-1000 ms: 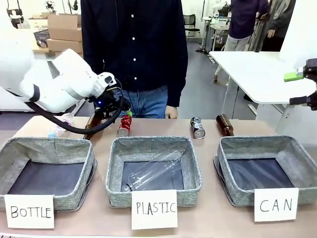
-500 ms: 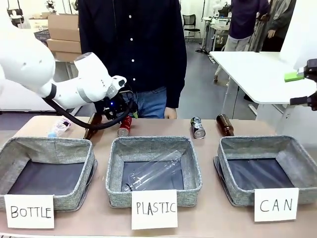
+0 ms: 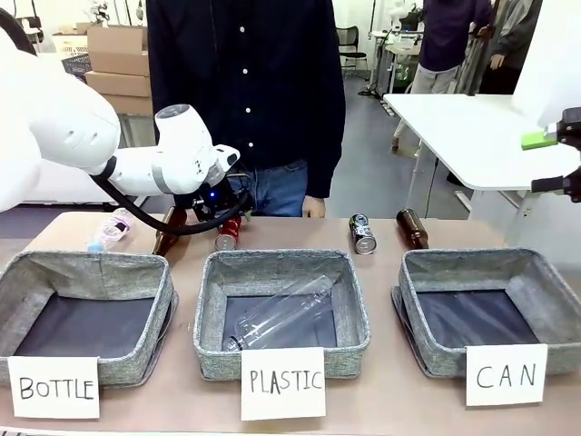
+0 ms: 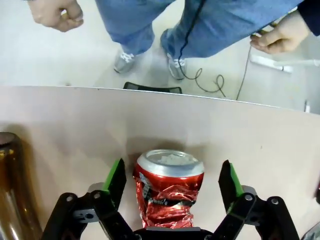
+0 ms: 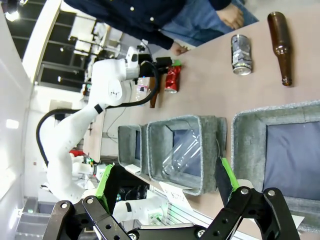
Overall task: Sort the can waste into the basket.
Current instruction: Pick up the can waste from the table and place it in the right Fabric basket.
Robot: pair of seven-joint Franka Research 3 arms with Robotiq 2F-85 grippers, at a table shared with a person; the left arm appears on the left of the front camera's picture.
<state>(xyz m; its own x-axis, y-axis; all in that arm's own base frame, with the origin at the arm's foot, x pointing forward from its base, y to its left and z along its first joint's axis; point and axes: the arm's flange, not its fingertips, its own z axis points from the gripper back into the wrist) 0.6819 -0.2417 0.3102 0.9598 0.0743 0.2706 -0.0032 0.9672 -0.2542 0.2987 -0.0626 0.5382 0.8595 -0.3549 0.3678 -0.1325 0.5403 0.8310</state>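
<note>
In the last second the left arm [image 3: 136, 168] has been swung in from the left and brought lower. The left gripper [image 4: 172, 170] is now set around the red can [image 4: 169, 192] at the far side of the table [image 3: 300, 232]. Its fingers are seen wide apart, one on each side of the can, with small gaps left, so the can is not held yet. A brown bottle [image 3: 169, 232] lies just beside it. Further right, the black can [image 3: 362, 233] has not been moved. No can is seen in the basket [image 3: 472, 258] marked CAN. The right gripper [image 3: 551, 162] has been left up high, fingers wide. A squeeze is probably needed next.
</note>
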